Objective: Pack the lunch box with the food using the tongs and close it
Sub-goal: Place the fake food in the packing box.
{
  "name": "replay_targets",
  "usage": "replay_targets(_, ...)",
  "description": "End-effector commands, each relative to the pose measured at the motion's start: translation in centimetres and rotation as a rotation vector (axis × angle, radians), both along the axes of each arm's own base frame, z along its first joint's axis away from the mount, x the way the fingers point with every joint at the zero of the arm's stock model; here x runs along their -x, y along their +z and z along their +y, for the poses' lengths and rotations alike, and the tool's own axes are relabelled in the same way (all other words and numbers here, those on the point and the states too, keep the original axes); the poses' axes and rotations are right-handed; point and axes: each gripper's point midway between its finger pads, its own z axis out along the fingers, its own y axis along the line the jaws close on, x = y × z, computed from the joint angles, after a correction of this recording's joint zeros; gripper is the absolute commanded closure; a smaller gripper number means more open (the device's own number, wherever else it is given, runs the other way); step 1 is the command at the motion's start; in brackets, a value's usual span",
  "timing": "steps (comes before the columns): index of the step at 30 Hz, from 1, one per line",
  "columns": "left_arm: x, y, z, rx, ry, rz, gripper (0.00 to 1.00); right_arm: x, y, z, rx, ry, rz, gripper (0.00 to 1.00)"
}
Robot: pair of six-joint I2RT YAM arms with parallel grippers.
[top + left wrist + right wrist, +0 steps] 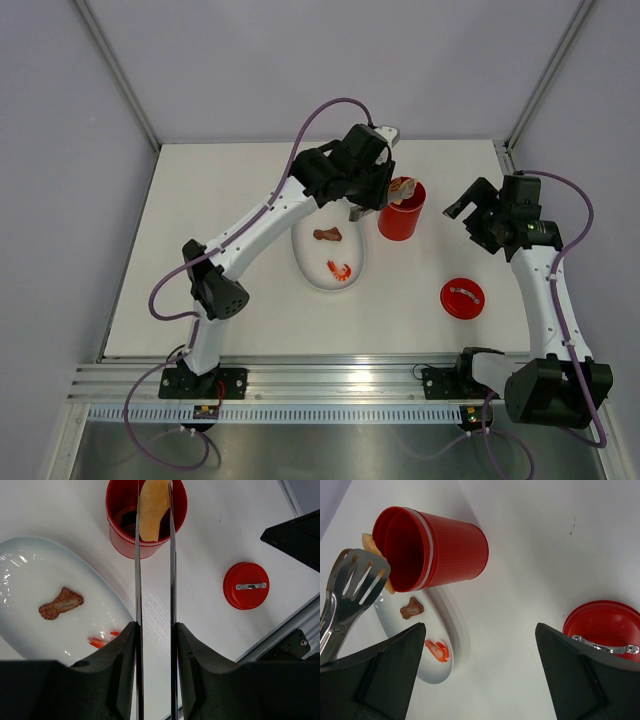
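One lid (461, 297) lies nearest, on the right arm's side; the right gripper (479, 632) hangs spread and empty. Farther out, the left gripper (155, 630) squeezes the tongs (171, 580), whose arms run straight ahead to a pale food slice (150, 515) pinched upright over the lunch box (125, 542) mouth, beside the plate (305, 252).

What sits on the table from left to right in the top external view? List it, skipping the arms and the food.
white plate → lunch box → red lid
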Motion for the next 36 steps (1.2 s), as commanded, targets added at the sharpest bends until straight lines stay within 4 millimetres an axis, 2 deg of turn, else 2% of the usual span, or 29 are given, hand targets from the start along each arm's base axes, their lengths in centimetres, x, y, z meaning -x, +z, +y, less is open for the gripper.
replay_targets(1, -1.7, 2.9, -1.4, 0.102, -0.010, -0.085, 0.70, -0.7, 1.4, -0.1, 0.024, 0.011, -0.035, 0.00)
replay_targets(7, -3.2, 2.6, -1.7, 0.129, 0.008, -0.092, 0.69, -0.9, 1.0, -0.1, 0.027, 0.010, -0.022, 0.01)
replay_targets(12, -3.0, 1.3, -1.7, 0.114, -0.015, -0.053, 0.60, -1.0, 1.1, -0.2, 0.030, 0.007, -0.022, 0.01)
replay_targets(18, -2.6, 1.1, -1.8, 0.112, -0.026, -0.041, 0.52, -1.0, 1.0, -0.1, 0.021, 0.007, -0.021, 0.00)
replay_targets(24, -2.5, 1.6, -1.7, 0.119, -0.031, -0.048, 0.51, -1.0, 1.0, -0.2, 0.024, 0.006, -0.019, 0.01)
replay_targets(26, -2.5, 1.7, -1.6, 0.121, -0.030, -0.047, 0.54, -1.0, 1.0, -0.1, 0.023, 0.005, -0.017, 0.00)
replay_targets(30, -2.1, 3.3, -1.0, 0.139, -0.026, -0.071, 0.71, -0.9, 1.1, -0.1, 0.023, 0.005, -0.020, 0.00)
replay_targets(31, -1.9, 3.8, -0.8, 0.141, -0.027, -0.081, 0.77, -0.9, 1.1, -0.2, 0.024, 0.004, -0.022, 0.00)
replay_targets(33, -1.6, 5.3, 0.3, 0.143, -0.014, -0.121, 0.84, -0.9, 1.1, -0.1, 0.024, 0.006, -0.022, 0.00)
replay_targets(36, -1.9, 6.5, 3.4, 0.110, 0.052, -0.166, 0.92, -0.9, 0.9, -0.2, 0.025, 0.007, -0.017, 0.00)
